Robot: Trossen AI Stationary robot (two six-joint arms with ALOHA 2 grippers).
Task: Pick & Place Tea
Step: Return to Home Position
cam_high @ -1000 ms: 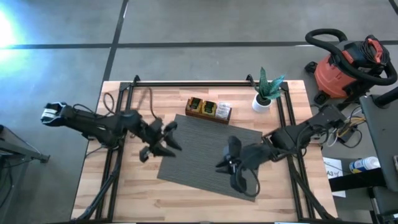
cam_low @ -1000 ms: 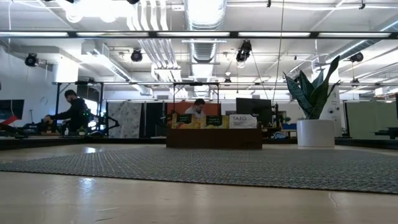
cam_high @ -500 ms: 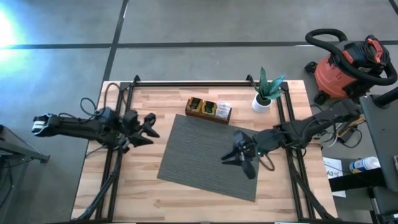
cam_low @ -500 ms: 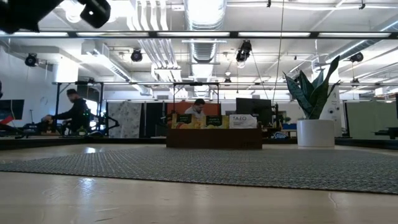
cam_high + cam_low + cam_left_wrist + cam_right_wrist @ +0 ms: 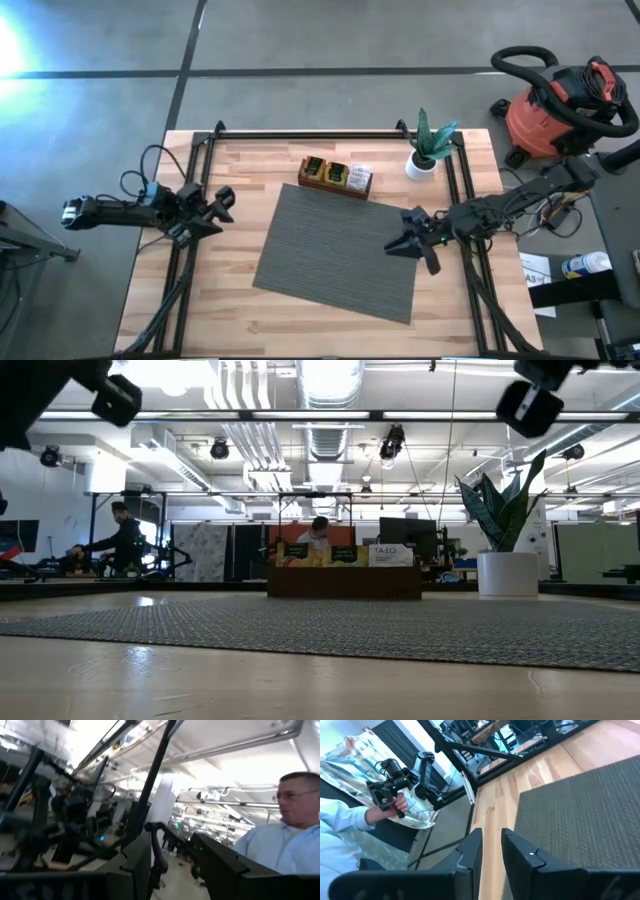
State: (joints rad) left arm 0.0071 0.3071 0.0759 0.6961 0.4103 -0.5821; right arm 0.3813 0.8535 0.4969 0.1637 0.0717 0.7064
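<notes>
The tea (image 5: 335, 176) is a row of orange, yellow and white sachets standing on edge in a long dark wooden tray (image 5: 303, 181) at the table's far middle. In the low view the tea (image 5: 343, 554) sticks up above the tray (image 5: 343, 582). My left gripper (image 5: 218, 208) hangs open at the table's left edge, off the grey ribbed mat (image 5: 330, 255), with nothing between its fingers (image 5: 135, 865). My right gripper (image 5: 400, 243) hovers over the mat's right edge. It points toward the table's left, and a narrow bare gap shows between its fingers (image 5: 470, 852).
A potted plant (image 5: 428, 152) stands at the far right, next to the tray. Dark frame rails (image 5: 190, 250) run along both sides of the table. A person in a light blue shirt (image 5: 285, 845) stands beyond the table, and a hand holds a device (image 5: 387, 790).
Both grippers have drawn back from over the mat and come lower. The left has gone toward the table's left edge and the right toward its right edge, tipping up from pointing downward to nearly level. The tea and the tray have stayed where they were.
</notes>
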